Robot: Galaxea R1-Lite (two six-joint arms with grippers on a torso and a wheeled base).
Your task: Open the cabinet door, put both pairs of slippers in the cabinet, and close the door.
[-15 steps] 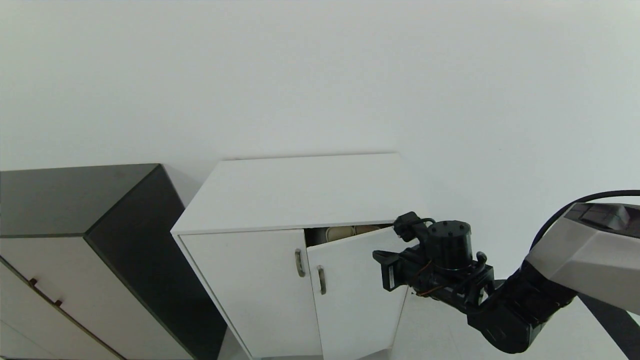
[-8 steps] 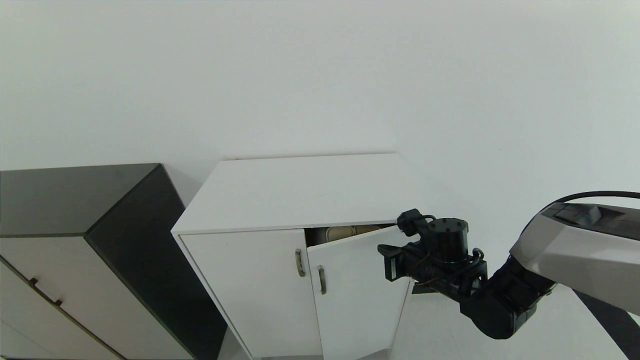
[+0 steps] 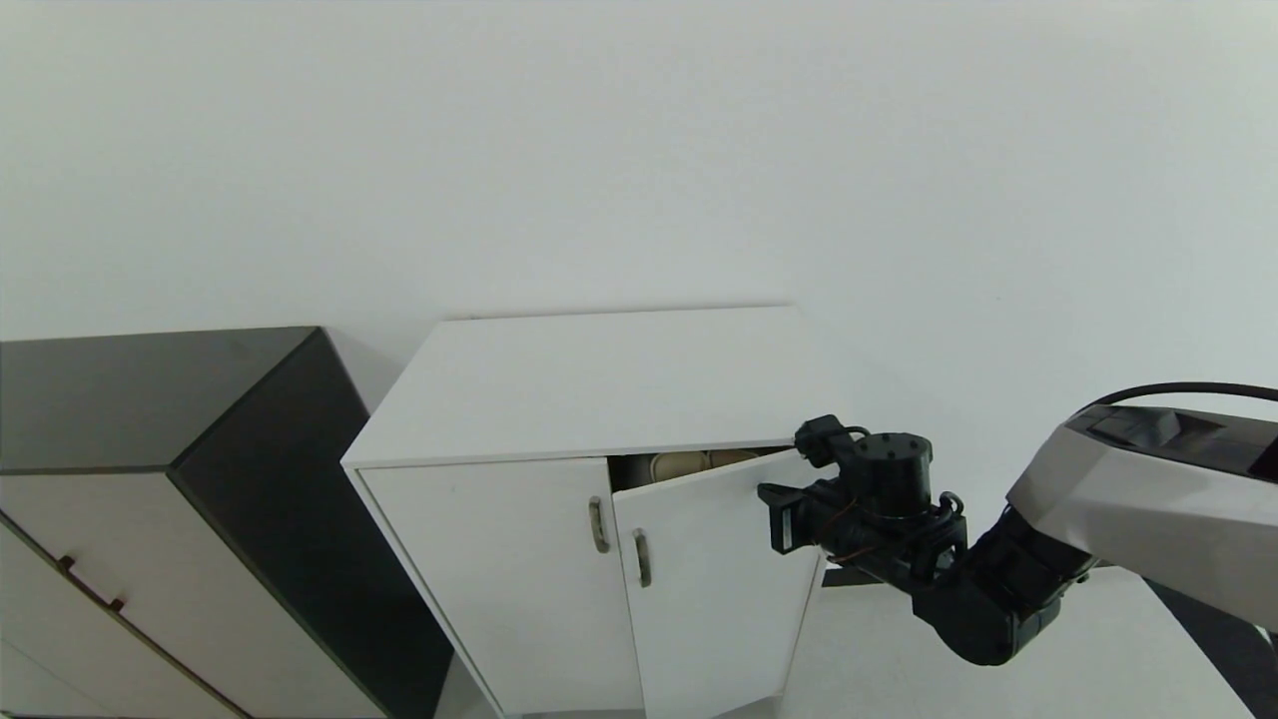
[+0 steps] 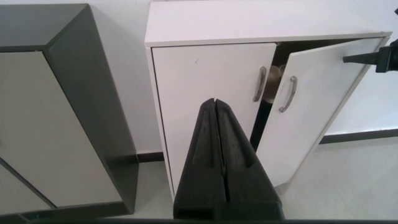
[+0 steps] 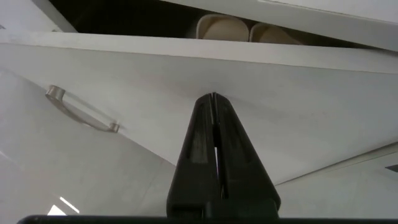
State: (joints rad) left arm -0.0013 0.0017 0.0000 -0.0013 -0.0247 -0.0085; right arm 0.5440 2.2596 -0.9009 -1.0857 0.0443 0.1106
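at the white cabinet (image 3: 599, 379), right door (image 3: 714, 579) ajar, my right gripper (image 5: 213, 102) closed and empty, tips at the door's outer face, beige slippers (image 5: 249, 30) inside behind it, my left gripper (image 4: 214, 106) closed, empty

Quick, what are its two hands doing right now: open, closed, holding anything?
Left hand: closed, holding nothing.
Right hand: closed, holding nothing, close to the ajar cabinet door.

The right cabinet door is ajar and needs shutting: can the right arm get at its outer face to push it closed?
Likely yes. The right pincer, shut, sits at the outer face of the right door, near its upper hinge-side corner, with nothing between them. Whether it touches the panel, I cannot tell.
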